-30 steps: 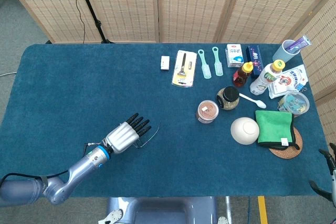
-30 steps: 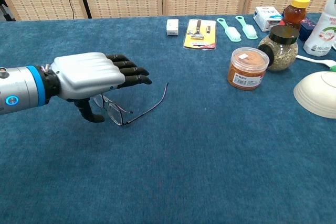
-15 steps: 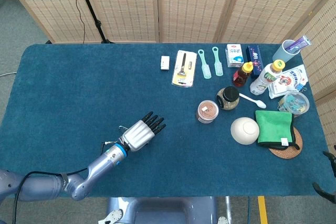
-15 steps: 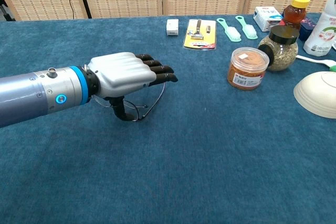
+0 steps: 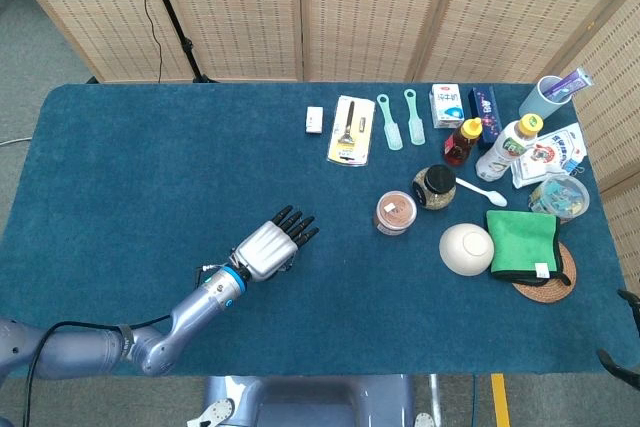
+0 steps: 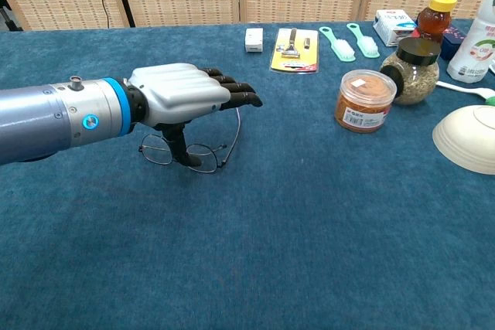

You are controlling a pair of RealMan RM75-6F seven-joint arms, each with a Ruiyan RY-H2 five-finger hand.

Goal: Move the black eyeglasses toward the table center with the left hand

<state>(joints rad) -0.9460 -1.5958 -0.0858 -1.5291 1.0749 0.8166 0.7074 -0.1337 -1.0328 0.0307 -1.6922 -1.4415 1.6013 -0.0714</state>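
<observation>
The robot's silver left hand (image 6: 189, 98) with black fingers (image 6: 236, 95) hangs palm-down over the thin black wire-framed eyeglasses (image 6: 189, 152), which lie on the blue carpet-like tablecloth (image 6: 309, 229) left of the table's middle. Its fingers reach forward, side by side, and the thumb points down so its tip sits at the frame between the lenses; I cannot tell whether it presses there. Nothing is clasped in the hand. In the head view the hand (image 5: 270, 247) covers nearly all of the glasses. One temple arm curves out toward the fingertips. Well apart to the right stand a squat clear jar of reddish powder (image 6: 365, 100) and a white upturned bowl (image 6: 468, 138). The right hand is only partly in sight, at the far right edge of the head view.
</observation>
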